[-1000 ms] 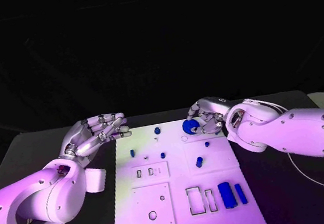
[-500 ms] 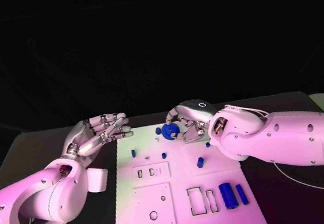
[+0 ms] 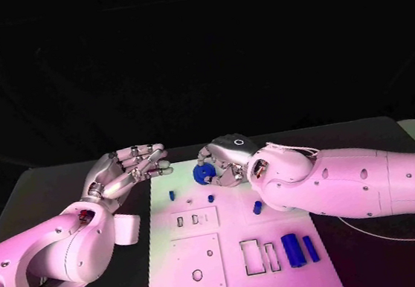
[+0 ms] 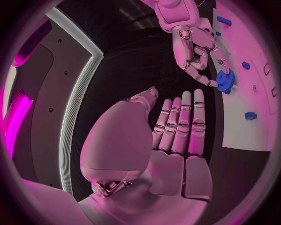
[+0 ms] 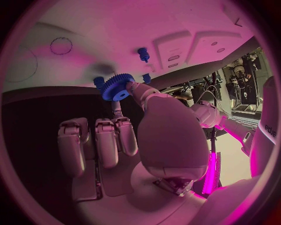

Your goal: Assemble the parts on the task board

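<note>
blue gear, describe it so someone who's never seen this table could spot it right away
Start at the white task board in the middle of the black table and go to its far end. There the right robot hand holds the blue gear just above the board. It is a round toothed wheel, unlike the small pegs and bars lying on the board.

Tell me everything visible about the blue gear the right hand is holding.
The blue gear is a small round toothed wheel with a hole through its middle; it looks like matte plastic. The right hand pinches it at the fingertips, holding it roughly flat over the far end of the white task board, near a small blue peg. The gear does not touch the board. The left hand stays apart from it.
</note>
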`<state>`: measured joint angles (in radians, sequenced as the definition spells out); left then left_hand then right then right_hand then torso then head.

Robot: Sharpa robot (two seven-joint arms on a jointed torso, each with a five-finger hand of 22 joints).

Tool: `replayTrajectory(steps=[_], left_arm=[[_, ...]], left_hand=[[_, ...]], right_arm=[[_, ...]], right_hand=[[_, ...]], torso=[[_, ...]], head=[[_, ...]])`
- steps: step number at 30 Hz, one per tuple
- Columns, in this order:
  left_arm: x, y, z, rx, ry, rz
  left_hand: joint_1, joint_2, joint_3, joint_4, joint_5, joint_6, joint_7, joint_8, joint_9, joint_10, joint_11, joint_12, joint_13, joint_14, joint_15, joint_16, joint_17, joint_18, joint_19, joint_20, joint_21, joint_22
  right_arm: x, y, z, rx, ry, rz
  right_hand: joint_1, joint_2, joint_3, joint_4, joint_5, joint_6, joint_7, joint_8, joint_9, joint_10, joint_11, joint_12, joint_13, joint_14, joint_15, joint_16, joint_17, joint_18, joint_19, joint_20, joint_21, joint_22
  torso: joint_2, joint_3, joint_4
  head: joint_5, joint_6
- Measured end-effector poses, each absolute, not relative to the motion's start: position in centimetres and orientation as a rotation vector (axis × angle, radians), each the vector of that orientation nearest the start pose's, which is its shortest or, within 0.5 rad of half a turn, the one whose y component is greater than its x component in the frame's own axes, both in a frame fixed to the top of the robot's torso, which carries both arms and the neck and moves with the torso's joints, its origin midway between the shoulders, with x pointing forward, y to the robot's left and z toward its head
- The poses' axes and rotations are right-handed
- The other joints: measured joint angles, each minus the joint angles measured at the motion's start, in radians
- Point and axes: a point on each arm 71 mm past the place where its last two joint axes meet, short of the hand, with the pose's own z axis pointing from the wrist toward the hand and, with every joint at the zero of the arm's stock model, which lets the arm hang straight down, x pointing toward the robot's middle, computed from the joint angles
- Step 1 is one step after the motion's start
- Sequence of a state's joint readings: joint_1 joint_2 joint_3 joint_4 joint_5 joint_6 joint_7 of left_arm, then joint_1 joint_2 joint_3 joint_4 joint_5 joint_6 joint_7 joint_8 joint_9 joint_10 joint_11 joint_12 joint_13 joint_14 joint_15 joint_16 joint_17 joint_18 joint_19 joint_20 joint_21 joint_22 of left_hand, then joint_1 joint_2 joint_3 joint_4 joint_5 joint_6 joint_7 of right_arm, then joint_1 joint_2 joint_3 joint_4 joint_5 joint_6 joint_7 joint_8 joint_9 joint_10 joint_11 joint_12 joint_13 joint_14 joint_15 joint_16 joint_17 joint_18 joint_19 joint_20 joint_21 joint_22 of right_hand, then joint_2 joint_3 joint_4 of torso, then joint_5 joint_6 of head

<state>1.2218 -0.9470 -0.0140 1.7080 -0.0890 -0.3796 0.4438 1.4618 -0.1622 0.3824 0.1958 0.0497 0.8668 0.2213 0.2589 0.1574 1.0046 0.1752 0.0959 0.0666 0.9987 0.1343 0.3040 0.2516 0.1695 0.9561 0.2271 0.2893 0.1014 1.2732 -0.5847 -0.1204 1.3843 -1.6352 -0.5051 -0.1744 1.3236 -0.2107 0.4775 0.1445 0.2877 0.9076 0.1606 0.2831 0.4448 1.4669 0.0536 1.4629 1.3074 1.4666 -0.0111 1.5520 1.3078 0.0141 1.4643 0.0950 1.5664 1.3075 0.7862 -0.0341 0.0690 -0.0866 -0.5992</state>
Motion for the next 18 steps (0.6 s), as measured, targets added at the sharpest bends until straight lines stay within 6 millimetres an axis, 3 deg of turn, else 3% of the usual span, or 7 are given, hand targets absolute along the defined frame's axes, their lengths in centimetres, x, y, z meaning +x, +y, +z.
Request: replayTrajectory(steps=[18], left_arm=[[46.08,20.67,-13.91,-0.958,1.350,-1.601]], left_hand=[[0.000,0.000,0.000,0.000,0.000,0.000,0.000,0.000,0.000,0.000,0.000,0.000,0.000,0.000,0.000,0.000,0.002,0.000,0.000,0.000,0.000,-0.001]], right_arm=[[51.41,-9.92,-17.54,-0.327,1.422,0.600]], right_hand=[[-0.017,-0.004,0.003,0.003,-0.012,-0.002,-0.002,0.011,0.004,0.000,0.000,0.000,0.000,0.000,0.000,0.000,0.000,0.000,0.000,0.000,0.000,0.000]], torso=[[0.000,0.0023,-0.0033]], head=[[0.009,-0.003]])
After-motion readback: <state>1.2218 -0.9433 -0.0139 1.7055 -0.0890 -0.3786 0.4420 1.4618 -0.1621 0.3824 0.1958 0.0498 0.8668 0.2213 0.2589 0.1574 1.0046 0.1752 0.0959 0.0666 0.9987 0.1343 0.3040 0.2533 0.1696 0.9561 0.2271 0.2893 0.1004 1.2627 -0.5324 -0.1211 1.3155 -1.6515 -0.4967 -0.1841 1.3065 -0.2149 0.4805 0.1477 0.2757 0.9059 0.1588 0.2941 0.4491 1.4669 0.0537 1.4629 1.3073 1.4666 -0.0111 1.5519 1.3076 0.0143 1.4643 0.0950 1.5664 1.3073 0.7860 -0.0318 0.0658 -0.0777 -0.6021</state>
